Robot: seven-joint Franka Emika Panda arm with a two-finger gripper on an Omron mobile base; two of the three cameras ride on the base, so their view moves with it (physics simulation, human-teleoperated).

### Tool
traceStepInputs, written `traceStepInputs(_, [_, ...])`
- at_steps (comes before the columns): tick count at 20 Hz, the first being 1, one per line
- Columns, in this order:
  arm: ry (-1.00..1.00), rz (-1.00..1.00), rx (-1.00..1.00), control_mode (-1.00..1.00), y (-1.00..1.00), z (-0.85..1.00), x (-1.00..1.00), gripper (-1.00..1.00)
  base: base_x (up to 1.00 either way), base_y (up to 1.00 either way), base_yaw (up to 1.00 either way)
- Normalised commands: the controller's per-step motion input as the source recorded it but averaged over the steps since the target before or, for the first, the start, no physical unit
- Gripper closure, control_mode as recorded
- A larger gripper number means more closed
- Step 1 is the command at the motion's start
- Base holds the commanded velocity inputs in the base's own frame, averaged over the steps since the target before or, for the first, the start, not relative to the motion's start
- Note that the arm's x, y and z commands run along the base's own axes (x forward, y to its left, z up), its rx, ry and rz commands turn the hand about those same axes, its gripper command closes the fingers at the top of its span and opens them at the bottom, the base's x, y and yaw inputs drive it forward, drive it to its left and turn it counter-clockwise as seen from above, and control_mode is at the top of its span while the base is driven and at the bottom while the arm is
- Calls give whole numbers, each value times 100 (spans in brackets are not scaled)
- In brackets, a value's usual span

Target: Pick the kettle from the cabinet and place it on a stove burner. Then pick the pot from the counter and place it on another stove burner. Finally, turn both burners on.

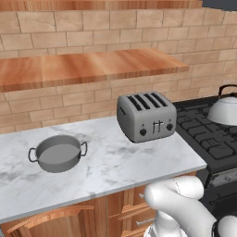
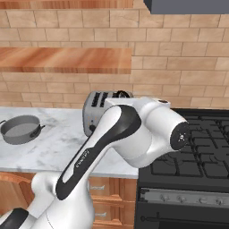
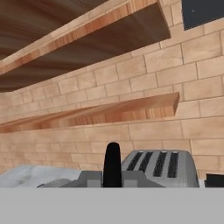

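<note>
Kettle (image 1: 225, 109) held up, claw (image 3: 112, 164) toward toaster (image 3: 159, 167)

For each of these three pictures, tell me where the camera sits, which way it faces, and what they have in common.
Left base view: behind the arm's left, facing the counter with pot, toaster and kettle held up in front of the stove; white arm links at lower right.
Right base view: behind the arm's right, facing the stove; the arm rises from lower left.
Hand view: on the hand, looking level at the brick wall and shelf over the toaster; the end effector looks shut.
Shared: toaster and shelf.
</note>
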Motion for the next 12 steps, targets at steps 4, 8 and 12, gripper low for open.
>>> traceStepInputs(4, [0, 0, 0, -100, -16, -13, 22, 100, 0, 0, 0])
traceStepInputs(8, [0, 0, 0, -100, -30, -3, 21, 100, 0, 0, 0])
traceStepInputs(12, [0, 0, 0, -100, -26, -11, 16, 100, 0, 0, 0])
